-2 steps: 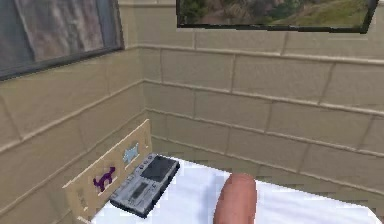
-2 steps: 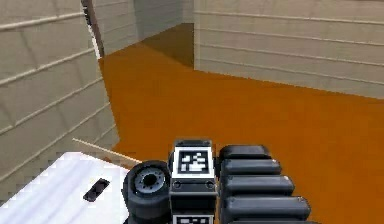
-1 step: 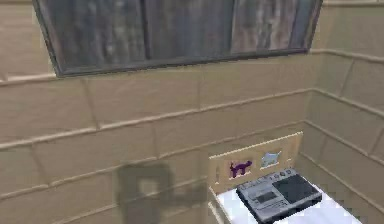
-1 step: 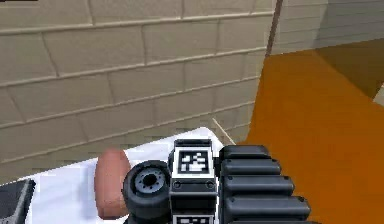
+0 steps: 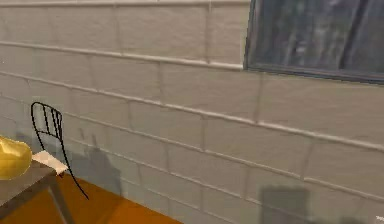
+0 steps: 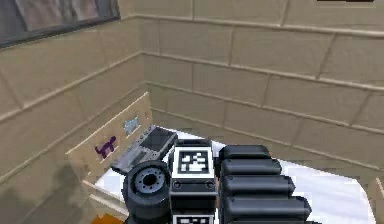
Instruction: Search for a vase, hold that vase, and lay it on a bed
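A bed with a white sheet and a pale wooden headboard stands in the room's corner in the arm side view. My arm's black ribbed segments and a white marker square rise from the bottom edge in front of it. Left of the marker sits the gripper's dark round body. Its far end is not clear against the bed, so I cannot tell whether it holds anything. In the forward view a yellow rounded thing rests on a wooden table at the lower left.
A grey device lies on the bed near the headboard. A black wire-backed chair stands beside the table. A block wall with a window stands close ahead, and an orange floor lies below.
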### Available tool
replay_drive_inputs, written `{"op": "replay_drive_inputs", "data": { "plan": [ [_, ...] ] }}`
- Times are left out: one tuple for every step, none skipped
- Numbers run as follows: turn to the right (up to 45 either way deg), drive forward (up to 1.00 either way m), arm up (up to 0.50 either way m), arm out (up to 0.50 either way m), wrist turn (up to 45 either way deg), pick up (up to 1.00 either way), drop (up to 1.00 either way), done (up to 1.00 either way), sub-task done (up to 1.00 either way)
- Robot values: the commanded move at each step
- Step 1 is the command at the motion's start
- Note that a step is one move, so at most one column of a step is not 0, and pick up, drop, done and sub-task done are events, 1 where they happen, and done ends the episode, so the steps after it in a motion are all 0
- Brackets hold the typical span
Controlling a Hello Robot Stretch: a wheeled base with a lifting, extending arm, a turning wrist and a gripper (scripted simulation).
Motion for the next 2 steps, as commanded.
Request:
{"op": "replay_drive_inputs", "data": {
  "plan": [
    [-45.0,0.00,0.00,0.00,0.0,0.00,0.00,0.00,0.00],
    [45.0,0.00,0.00,0.00,0.0,0.00,0.00,0.00,0.00]
  ]
}}
